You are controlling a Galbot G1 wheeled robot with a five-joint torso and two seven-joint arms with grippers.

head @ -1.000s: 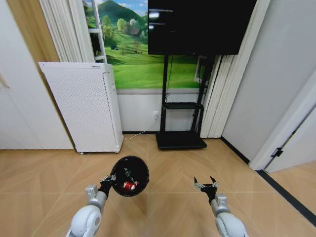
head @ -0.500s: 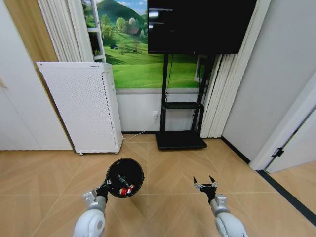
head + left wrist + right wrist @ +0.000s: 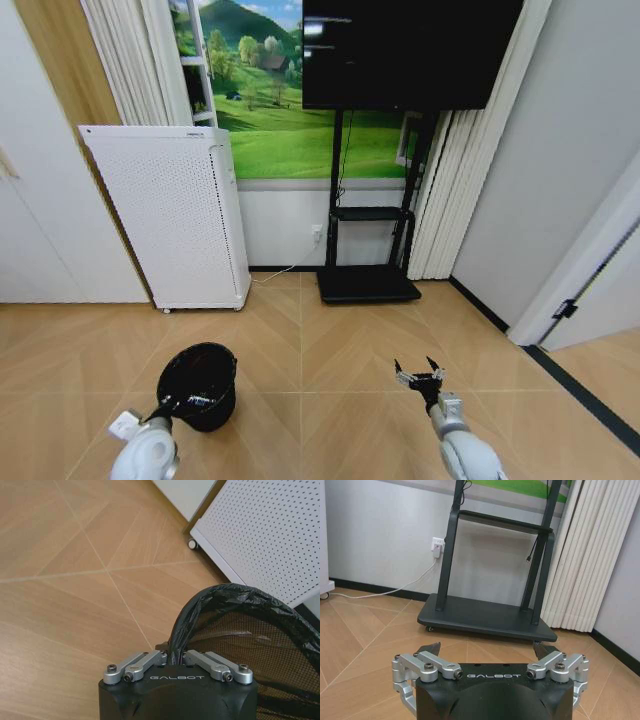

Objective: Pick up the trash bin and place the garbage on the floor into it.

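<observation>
Lower left of head view: trash bin (image 3: pixel 197 385) near the floor, mouth up, rim pinched by left gripper (image 3: pixel 160 410) to stay controlled; lower right: right gripper (image 3: pixel 420 376), spread wide, idle above bare floor (image 3: pixel 330 400).

Black mesh bin (image 3: pixel 198 383) lined with a glossy black bag, on tan herringbone wood floor (image 3: pixel 330 340). Behind the bin, a white box (image 3: pixel 170 215) dotted all over with fine perforations. Beside that box, a black TV stand (image 3: pixel 365 250), a green meadow mural (image 3: pixel 290 120), and white pleated curtains (image 3: pixel 455 190).
</observation>
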